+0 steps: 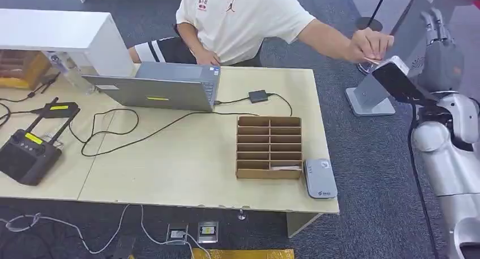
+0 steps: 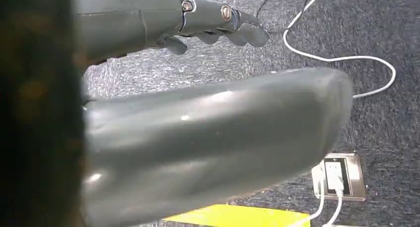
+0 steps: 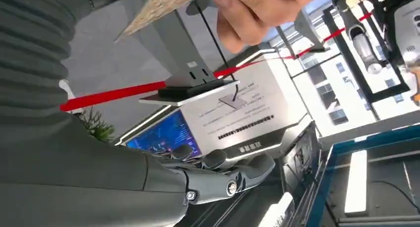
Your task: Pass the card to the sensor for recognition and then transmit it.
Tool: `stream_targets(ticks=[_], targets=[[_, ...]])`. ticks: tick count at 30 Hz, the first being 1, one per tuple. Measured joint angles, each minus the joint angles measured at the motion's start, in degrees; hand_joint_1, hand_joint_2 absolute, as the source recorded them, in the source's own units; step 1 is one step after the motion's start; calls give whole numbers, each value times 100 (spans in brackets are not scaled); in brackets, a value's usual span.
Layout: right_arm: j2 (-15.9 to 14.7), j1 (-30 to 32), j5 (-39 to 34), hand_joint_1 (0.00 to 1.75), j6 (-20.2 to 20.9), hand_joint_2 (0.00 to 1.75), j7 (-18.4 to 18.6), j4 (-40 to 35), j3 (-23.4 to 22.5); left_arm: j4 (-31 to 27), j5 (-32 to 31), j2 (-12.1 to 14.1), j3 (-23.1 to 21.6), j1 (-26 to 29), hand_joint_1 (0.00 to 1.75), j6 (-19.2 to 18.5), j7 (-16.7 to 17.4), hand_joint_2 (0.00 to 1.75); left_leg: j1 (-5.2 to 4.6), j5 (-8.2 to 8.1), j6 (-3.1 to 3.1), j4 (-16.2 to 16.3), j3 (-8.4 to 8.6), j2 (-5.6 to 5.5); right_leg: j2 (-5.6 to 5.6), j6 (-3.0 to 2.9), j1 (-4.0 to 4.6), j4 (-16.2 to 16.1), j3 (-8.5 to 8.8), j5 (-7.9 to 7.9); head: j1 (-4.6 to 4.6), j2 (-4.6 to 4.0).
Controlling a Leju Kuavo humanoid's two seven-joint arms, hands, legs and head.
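An open laptop (image 1: 164, 88), a cardboard divider box (image 1: 269, 147) and a black controller (image 1: 25, 155) sit on the table (image 1: 170, 168).

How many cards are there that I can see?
2. One card lies in the bottom right slot of the cardboard box on the table. The person's hand holds another card beside the robot's right hand. More could be hidden.

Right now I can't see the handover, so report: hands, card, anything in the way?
Right hand raised, open, holding nothing. Left hand hanging over the floor, holding nothing. Card in a person's hand, beside the right hand. That arm crosses the handover spot.
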Motion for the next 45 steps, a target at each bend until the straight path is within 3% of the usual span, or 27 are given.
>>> stream_targets(ticks=[1, 10, 33, 45], targets=[[-13, 19, 0, 175, 17, 175, 0, -15, 11, 0, -7, 0, 0, 2, 0, 0, 0, 0, 0, 0, 0, 0, 0, 0, 0, 0, 0, 0, 0, 0, 2, 0], [-66, 185, -155, 175, 437, 175, 20, -208, 44, 0, -20, 2, -2, 3, 0, -2, 0, 0, 0, 0, 0, 0, -1, 0, 1, 0, 0, 0, -1, 0, -2, 0], [-83, 557, -190, 175, 877, 175, 52, -345, 57, -2, -22, 0, -2, 2, 0, -2, -2, 0, 0, -1, 0, 0, 0, 1, 1, 0, 0, -1, -2, 0, 2, 0], [-37, 1492, -142, 175, 1154, 175, 173, -341, 335, -2, 31, -9, -2, 12, 0, -15, -2, 0, 6, -3, -3, -1, -3, 0, -1, -4, 6, -2, -1, -4, 4, 0]])
